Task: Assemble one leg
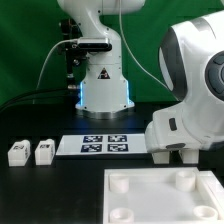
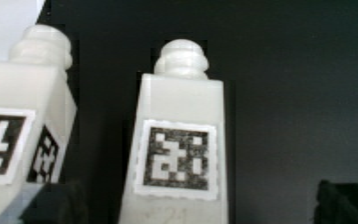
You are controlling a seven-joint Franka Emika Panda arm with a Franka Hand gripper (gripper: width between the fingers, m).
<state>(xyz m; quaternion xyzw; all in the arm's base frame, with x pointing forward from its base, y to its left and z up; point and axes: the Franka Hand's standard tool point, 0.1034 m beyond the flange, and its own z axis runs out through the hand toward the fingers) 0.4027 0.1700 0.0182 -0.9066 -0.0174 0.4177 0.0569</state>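
Note:
In the wrist view a white leg (image 2: 185,130) with a rounded peg on one end and a black-and-white tag on its face lies between my fingers. A second leg (image 2: 25,120) lies just beside it. My gripper (image 2: 194,208) is open, with one dark fingertip (image 2: 44,207) and the other (image 2: 346,200) apart from the leg on either side. In the exterior view my gripper (image 1: 171,153) is low over the table at the exterior view's right, mostly hidden by the arm. Two more legs (image 1: 17,153) (image 1: 44,152) stand at the exterior view's left.
The marker board (image 1: 95,146) lies mid-table. The large flat white square piece (image 1: 165,196) with round corner sockets lies at the front. The robot base (image 1: 102,85) stands at the back.

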